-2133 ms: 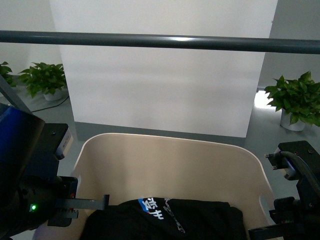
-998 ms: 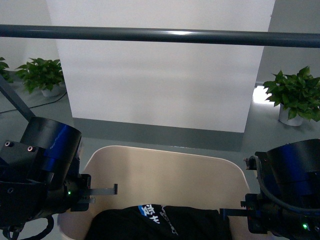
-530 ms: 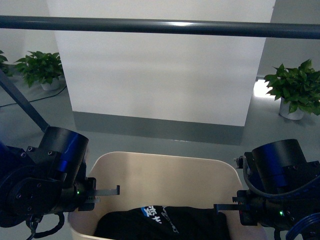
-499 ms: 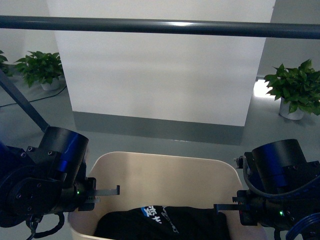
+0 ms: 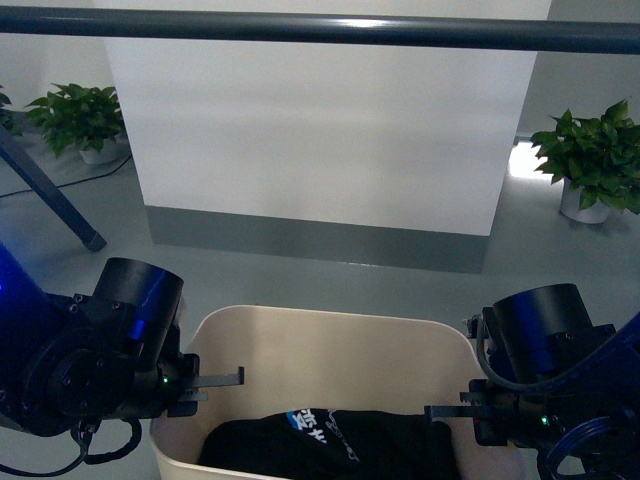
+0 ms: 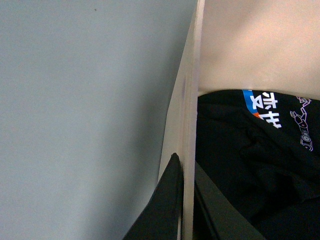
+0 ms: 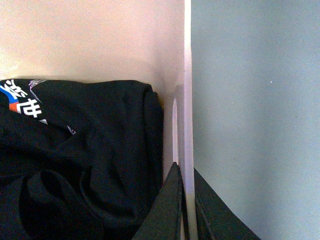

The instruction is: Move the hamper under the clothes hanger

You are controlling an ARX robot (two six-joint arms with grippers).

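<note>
The beige hamper (image 5: 330, 355) sits low in the front view, on the grey floor, with a black printed garment (image 5: 320, 440) inside. The clothes hanger's dark grey bar (image 5: 320, 28) runs across the top, beyond the hamper; one angled leg (image 5: 50, 200) shows at the left. My left gripper (image 5: 190, 385) is shut on the hamper's left wall. My right gripper (image 5: 465, 410) is shut on its right wall. In the left wrist view the gripper (image 6: 185, 172) pinches the thin wall (image 6: 189, 100). In the right wrist view the gripper (image 7: 184, 175) does the same on the wall (image 7: 188, 100).
A white wall panel (image 5: 320, 130) stands behind the bar. Potted plants stand on the floor at far left (image 5: 80, 115) and far right (image 5: 595, 160). Grey floor (image 5: 330, 275) lies between the hamper and the panel.
In the front view the bar has risen towards the top edge and the hamper's far rim has dropped lower. Both arms show more fully, still clamped on the walls.
</note>
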